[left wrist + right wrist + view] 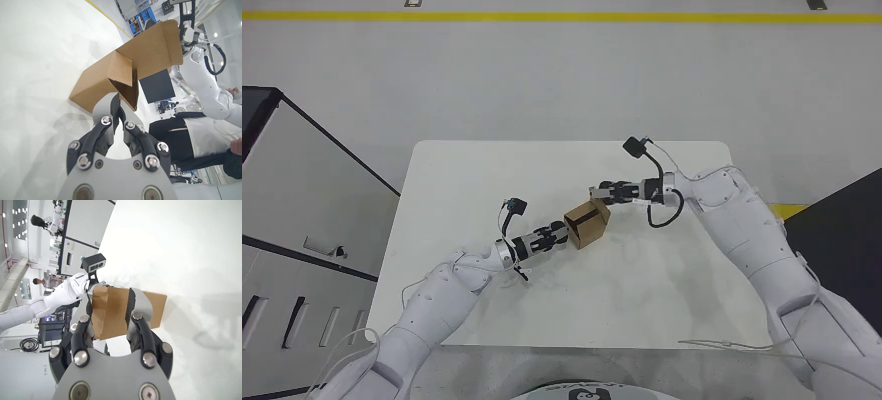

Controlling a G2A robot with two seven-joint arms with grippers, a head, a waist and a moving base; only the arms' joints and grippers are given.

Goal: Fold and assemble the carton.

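**Mid-table, a half-folded carton between two grippers**

At the centre of the top view, on the white table (662,300), sits a small brown carton (587,224), turned corner-on to the table's edges. It is plain corrugated cardboard, squared up into a box shape but not closed.

The left gripper (560,236) comes in from the lower left of that frame and meets the carton's near side. The right gripper (598,193) comes in from the right and meets its upper corner.

In the left wrist view the carton's open end faces the camera. One small flap is bent inward over the dark hollow, and a long flap stands up toward the upper right of the frame. The left jaws are all but closed, with the black pads (114,106) nearly meeting at the carton's lower edge. I cannot tell whether any cardboard is caught between them.

In the right wrist view the jaws stand wide apart. A cardboard panel lies between the two fingers (132,306), creased and crumpled along its left edge.
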